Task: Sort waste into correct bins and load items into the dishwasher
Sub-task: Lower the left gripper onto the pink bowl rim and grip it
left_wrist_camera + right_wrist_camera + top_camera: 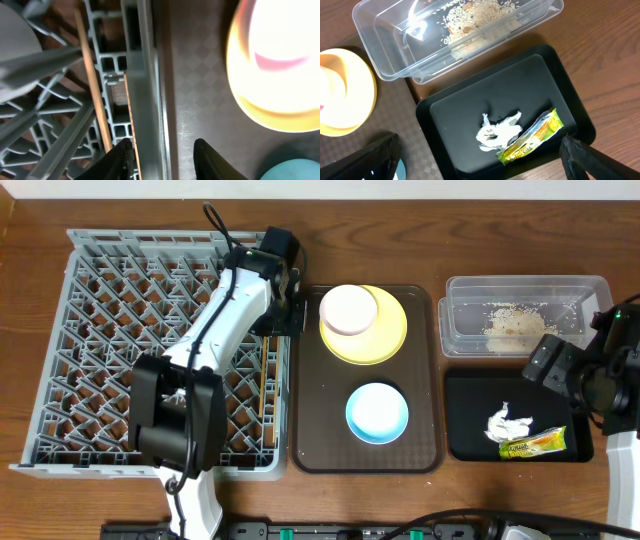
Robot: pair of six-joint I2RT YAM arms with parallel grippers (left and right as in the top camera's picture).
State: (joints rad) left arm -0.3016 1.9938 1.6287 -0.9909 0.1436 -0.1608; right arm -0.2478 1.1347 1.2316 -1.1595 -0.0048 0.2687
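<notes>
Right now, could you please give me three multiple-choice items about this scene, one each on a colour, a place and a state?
1. The bowl standing directly on the brown tray is: A. light blue; B. red; C. black.
2. Of the clear tub, black tray and brown tray, the tissue lies in: A. the clear tub; B. the black tray; C. the brown tray.
3. The right gripper is: A. shut on the tissue; B. shut, empty; C. open, empty.
Answers: 1 A, its inside shows pale blue; 2 B, it lies white against the black floor; 3 C, its jaws stand wide apart with nothing between them.
</notes>
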